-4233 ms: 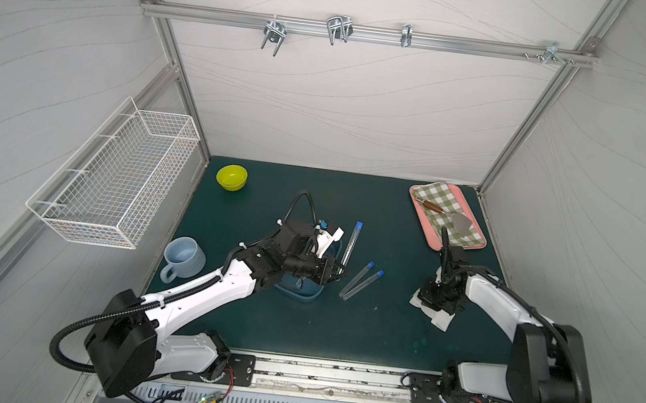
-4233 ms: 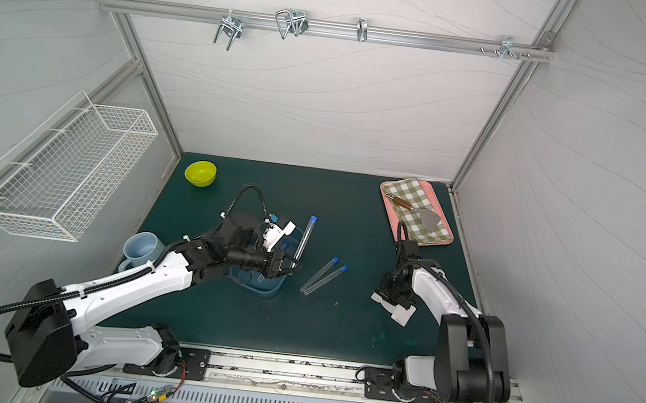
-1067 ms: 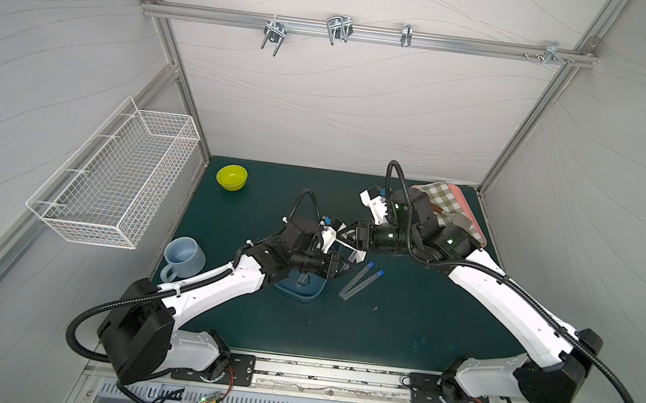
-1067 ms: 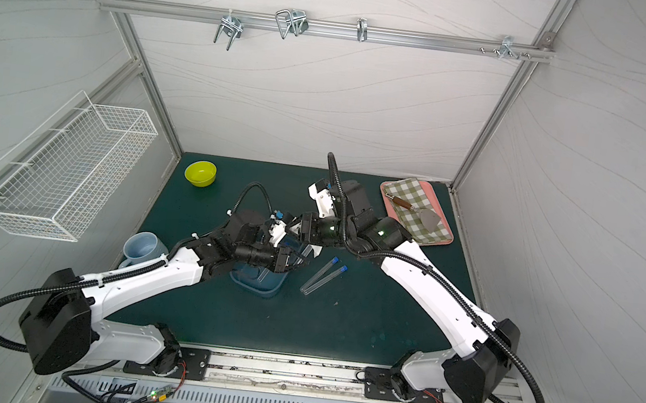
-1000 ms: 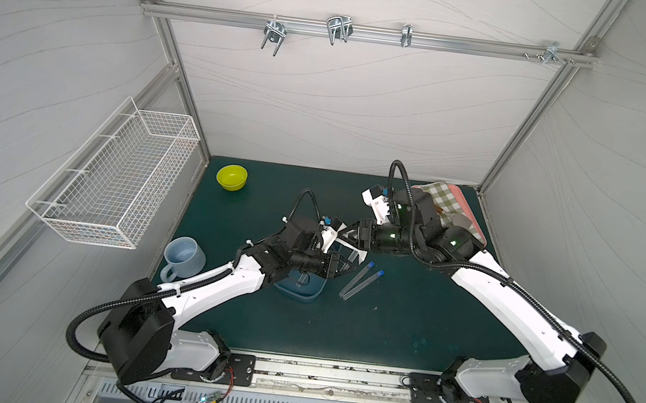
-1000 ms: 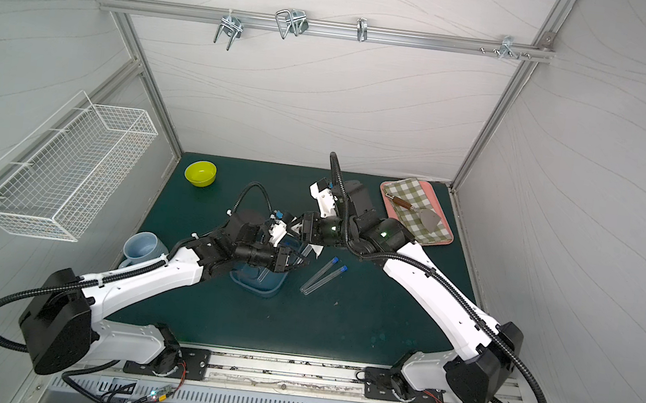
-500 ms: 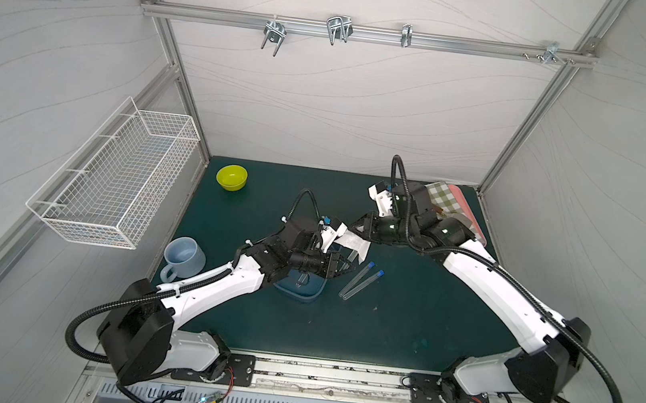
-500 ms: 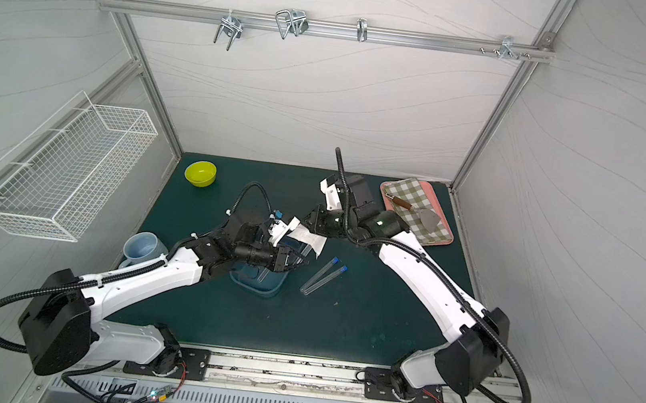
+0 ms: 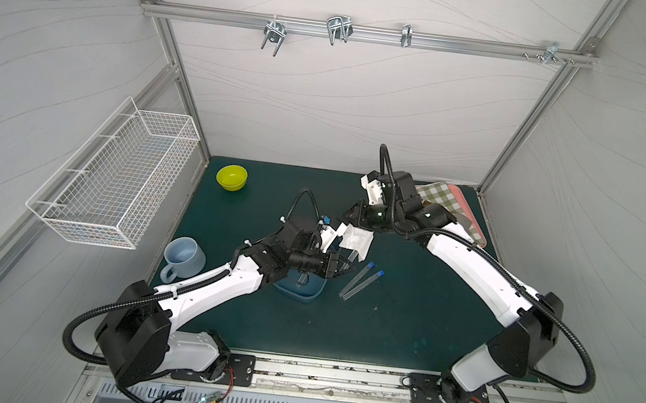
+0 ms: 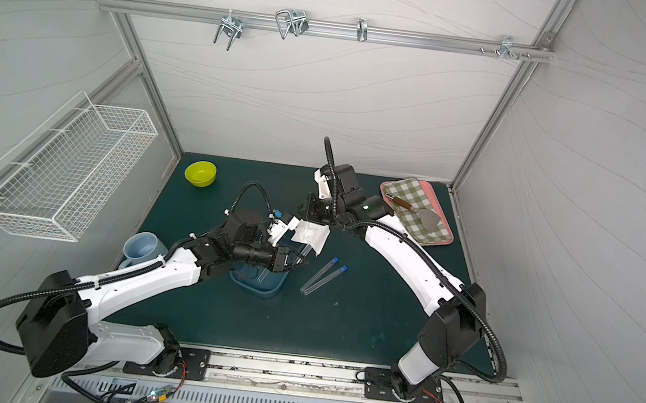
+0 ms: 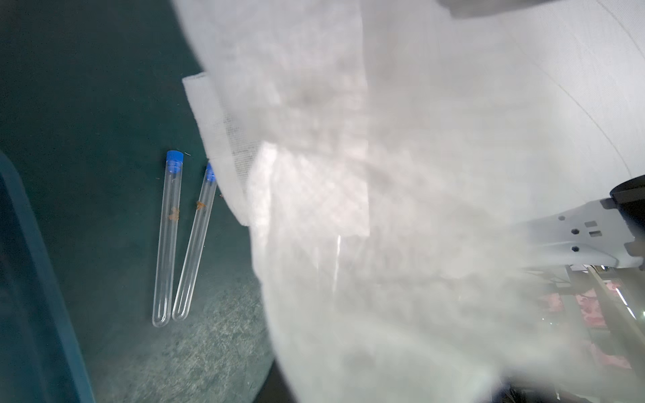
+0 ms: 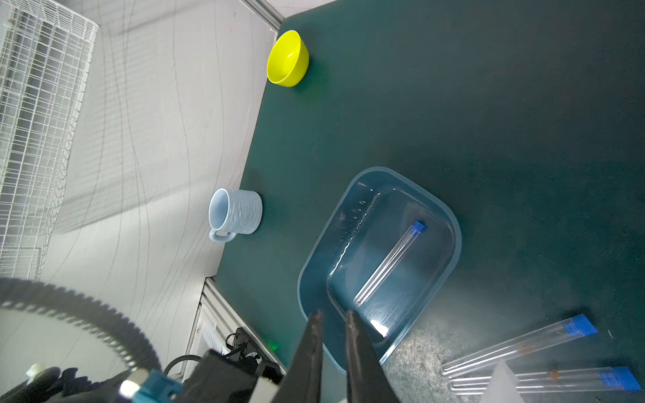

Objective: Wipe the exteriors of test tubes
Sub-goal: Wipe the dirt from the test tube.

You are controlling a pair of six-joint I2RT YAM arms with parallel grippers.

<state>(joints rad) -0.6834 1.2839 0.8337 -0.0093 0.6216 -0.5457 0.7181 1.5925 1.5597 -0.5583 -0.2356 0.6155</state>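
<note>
Over the last four seconds my right arm has crossed from well right of the translucent blue rectangular plastic tray (image 12: pixel 312 279) to meet the left arm above the tray's far right corner. Within the last second the thin white woven wipe (image 9: pixel 357 240), then bunched between the two grippers, has opened into a hanging sheet; I read this as one stroke finished. The right gripper (image 12: pixel 332 315) is empty, jaws nearly together. The left gripper (image 9: pixel 345 264) is clenched on one long clear test tube (image 9: pixel 352 253), tilted, its upper part hidden by the wipe; whether cloth and tube touch I cannot tell. Of the other blue-capped test tubes, one (image 12: pixel 387 265) lies inside the tray and two (image 11: pixel 167 244) lie side by side on the dark green worktop (image 9: pixel 402 325) just right of the tray. Each of those two carries an orange-brown speck, so I judge them unwiped. The wipe blankets the left wrist view, so the next stroke must be steered from the top views. The yellow plastic bowl (image 9: pixel 232 177), the pale blue ceramic mug (image 9: pixel 184 257) and the pink flat tray (image 10: pixel 444 228) with its brown-handled metal tool (image 10: pixel 430 220) sit well apart from the blue tray and obstruct nothing.
</note>
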